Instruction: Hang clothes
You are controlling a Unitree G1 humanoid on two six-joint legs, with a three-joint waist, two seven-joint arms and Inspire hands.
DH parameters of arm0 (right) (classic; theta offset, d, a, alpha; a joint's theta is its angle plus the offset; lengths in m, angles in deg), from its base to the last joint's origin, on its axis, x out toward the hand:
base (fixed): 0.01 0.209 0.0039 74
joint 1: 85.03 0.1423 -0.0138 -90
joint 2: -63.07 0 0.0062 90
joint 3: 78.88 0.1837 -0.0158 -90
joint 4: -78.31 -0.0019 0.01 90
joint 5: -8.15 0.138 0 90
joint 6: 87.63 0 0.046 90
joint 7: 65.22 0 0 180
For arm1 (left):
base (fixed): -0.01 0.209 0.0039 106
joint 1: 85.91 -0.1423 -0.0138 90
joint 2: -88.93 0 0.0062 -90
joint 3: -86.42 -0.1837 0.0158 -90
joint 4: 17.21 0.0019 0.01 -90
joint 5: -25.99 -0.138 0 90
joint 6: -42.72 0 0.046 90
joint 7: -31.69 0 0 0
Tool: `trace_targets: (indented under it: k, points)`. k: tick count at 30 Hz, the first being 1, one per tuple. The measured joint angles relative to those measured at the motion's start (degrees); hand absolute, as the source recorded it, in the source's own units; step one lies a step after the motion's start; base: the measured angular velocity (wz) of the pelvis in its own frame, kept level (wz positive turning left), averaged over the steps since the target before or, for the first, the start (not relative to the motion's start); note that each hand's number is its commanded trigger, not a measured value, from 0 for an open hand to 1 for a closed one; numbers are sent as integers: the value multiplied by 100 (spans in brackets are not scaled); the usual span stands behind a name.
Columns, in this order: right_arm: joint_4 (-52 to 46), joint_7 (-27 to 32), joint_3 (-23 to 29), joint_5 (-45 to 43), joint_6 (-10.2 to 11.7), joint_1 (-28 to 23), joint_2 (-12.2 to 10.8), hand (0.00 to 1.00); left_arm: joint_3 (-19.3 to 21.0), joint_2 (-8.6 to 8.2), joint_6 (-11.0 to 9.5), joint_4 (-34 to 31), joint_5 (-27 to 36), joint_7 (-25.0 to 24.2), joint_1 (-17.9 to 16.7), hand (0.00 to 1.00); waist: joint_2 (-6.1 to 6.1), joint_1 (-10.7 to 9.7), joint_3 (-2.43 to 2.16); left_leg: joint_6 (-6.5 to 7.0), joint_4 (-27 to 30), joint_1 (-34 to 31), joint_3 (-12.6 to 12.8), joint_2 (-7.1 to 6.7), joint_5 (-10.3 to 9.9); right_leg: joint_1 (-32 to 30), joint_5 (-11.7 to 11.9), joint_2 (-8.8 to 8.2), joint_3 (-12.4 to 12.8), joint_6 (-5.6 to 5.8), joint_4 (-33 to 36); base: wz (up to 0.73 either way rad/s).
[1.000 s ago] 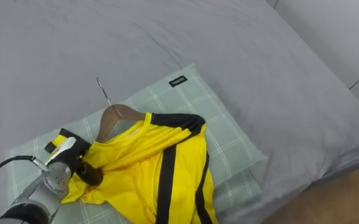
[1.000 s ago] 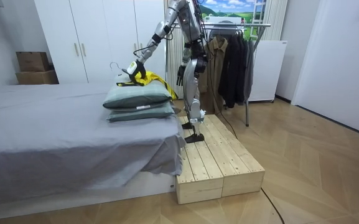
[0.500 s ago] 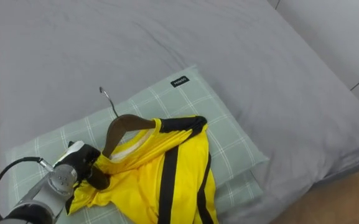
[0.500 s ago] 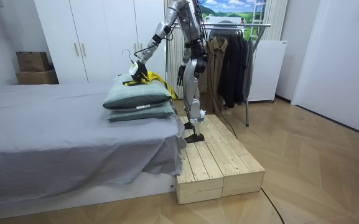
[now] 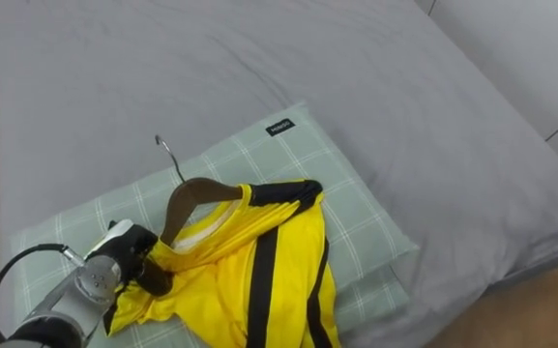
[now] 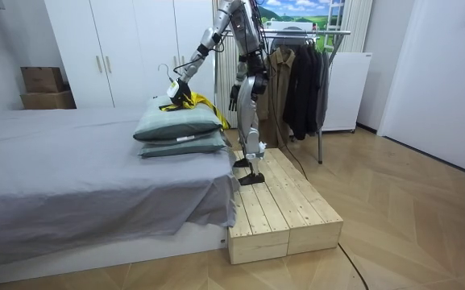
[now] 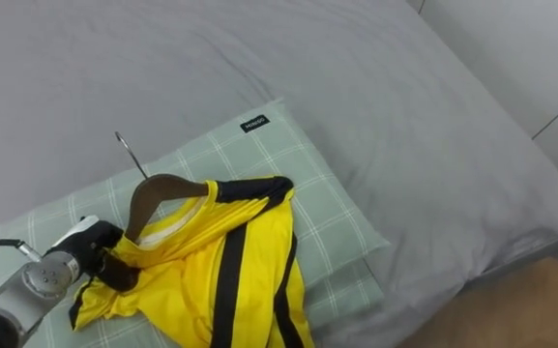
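In the left eye view, your left hand (image 5: pixel 124 259) comes in from the lower left, and its fingers (image 5: pixel 153 280) are curled tight round one end of the wooden hanger (image 5: pixel 196 190), where the shoulder of the yellow shirt (image 5: pixel 230 271) covers it. The shirt, with its black stripes, lies bunched on the near half of the top green checked pillow (image 5: pixel 346 208) and spills over the pillow's near edge. The hanger's bare neck and metal hook (image 5: pixel 167 155) stick out toward the middle of the grey bed (image 5: pixel 259 58). In the room view you stand on a low wooden platform (image 6: pixel 284 209) at the bed's side. Your left arm reaches out over the two stacked pillows (image 6: pixel 180 133), which sit at the bed's corner nearest the platform. Your right hand (image 6: pixel 234 97) hangs by your hip, and you cannot tell from here how its fingers are set. Behind you a clothes rack (image 6: pixel 313 34) holds dark garments (image 6: pixel 301 89), and white wardrobes (image 6: pixel 119 40) line the wall. The right eye view shows the same hold, with the dark fingers (image 7: pixel 116 274) wrapped about the shirt-covered hanger end, near the pillow's near left corner.
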Motion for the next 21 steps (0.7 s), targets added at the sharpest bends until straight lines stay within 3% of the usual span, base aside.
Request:
trace_targets:
  k: [11, 16, 18, 20, 21]
  points:
    - [-4, 44, 216, 1, 152, -185, 9, 0, 253, 66, -165, -433, 14, 328, -1, 100, 12, 104, -18, -1, -13, 106, -22, 4, -1, 145, -3, 11, -13, 6, -55, 0]
    - [-6, 35, 313, 29, 150, -362, 11, 0, 597, 66, -169, -687, 22, 364, -75, 100, 47, 147, -70, -3, -110, 381, -22, -4, -2, 394, -38, 12, -18, 20, -68, 0]
    - [-9, 38, 404, 24, 148, -501, 19, 0, 688, 42, -171, -1203, 46, 376, -369, 100, 71, 219, -159, -4, -130, 500, -21, -5, -3, 504, -59, 13, -21, 19, -69, 0]
    - [7, 22, 515, 19, 146, -631, 28, 0, 776, -38, -170, -1512, 27, 375, -549, 100, 84, 259, -198, -5, -156, 635, -65, -10, -3, 658, -82, 13, -46, 21, -84, 8]
    - [40, 10, 561, 17, 147, -708, 43, 0, 780, -42, -167, -1751, -11, 375, -728, 100, 104, 312, -277, -10, -241, 740, -74, -11, -6, 762, -90, 23, -62, 20, -153, 0]
